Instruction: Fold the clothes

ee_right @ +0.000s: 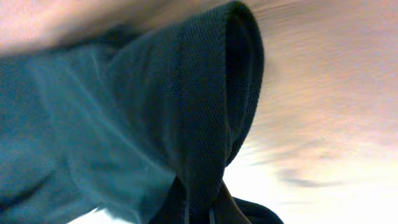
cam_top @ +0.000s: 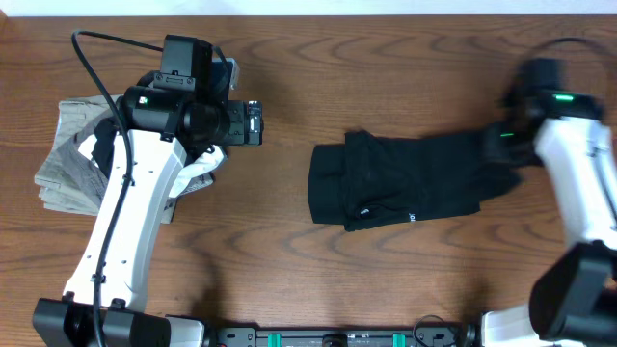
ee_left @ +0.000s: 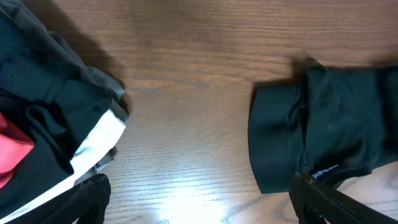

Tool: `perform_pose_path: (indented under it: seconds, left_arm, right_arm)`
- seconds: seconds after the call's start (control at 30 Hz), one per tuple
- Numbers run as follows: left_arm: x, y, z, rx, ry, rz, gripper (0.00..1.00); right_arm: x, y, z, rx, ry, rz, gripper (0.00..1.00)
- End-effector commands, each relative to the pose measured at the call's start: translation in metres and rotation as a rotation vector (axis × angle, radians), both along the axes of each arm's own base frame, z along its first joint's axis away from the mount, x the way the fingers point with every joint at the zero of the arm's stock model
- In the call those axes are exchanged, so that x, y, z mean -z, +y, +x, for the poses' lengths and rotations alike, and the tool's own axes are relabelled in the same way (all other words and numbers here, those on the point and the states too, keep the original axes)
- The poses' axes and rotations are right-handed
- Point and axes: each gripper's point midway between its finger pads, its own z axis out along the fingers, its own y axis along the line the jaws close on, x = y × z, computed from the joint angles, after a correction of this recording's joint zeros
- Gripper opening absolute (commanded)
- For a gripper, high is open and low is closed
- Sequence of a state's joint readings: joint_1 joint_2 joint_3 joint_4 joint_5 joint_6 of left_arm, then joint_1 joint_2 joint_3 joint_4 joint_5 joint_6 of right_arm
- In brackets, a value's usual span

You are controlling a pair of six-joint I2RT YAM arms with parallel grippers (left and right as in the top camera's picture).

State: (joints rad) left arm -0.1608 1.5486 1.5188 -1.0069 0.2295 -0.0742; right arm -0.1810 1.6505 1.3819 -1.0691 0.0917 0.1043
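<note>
From overhead we see the black T-shirt [cam_top: 395,183] lying bunched right of the table's [cam_top: 289,260] middle. Its right end is pinched in our right gripper [cam_top: 503,145], jaws closed on the fabric, and the right wrist view gives only a blurred close-up of a hem fold. Our left gripper [ee_left: 202,208] hangs spread wide and empty beside the gray and white pile [cam_top: 67,164], where only the left wrist view reveals a red patch [ee_left: 12,152] among dark cloth.

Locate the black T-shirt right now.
In the overhead view, the black T-shirt lies bunched on the table right of centre, its right end pinched by the right gripper.
</note>
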Motion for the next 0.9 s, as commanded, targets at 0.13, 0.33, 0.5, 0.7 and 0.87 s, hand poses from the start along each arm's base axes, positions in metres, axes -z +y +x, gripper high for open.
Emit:
perform_pose_path:
  seconds: [0.13, 0.33, 0.5, 0.7, 0.87]
  left_arm:
    - [-0.008, 0.002, 0.002, 0.003, -0.024, 0.002, 0.94]
    - [-0.008, 0.002, 0.002, 0.003, -0.026, 0.002, 0.94]
    - [-0.008, 0.002, 0.003, 0.003, -0.029, 0.002, 0.94]
    - [-0.008, 0.002, 0.002, 0.002, -0.026, 0.002, 0.94]
    - [-0.008, 0.002, 0.003, 0.002, -0.027, 0.002, 0.94]
  right_arm:
    - [-0.031, -0.063, 0.007, 0.123, -0.185, 0.058, 0.01]
    - [-0.032, -0.04, 0.016, 0.061, -0.201, 0.114, 0.01]
    - [-0.03, 0.005, 0.022, -0.063, -0.175, 0.145, 0.01]
    - [-0.021, 0.065, 0.01, -0.224, -0.079, 0.169, 0.01]
    - [-0.01, 0.101, -0.005, -0.32, -0.008, 0.184, 0.01]
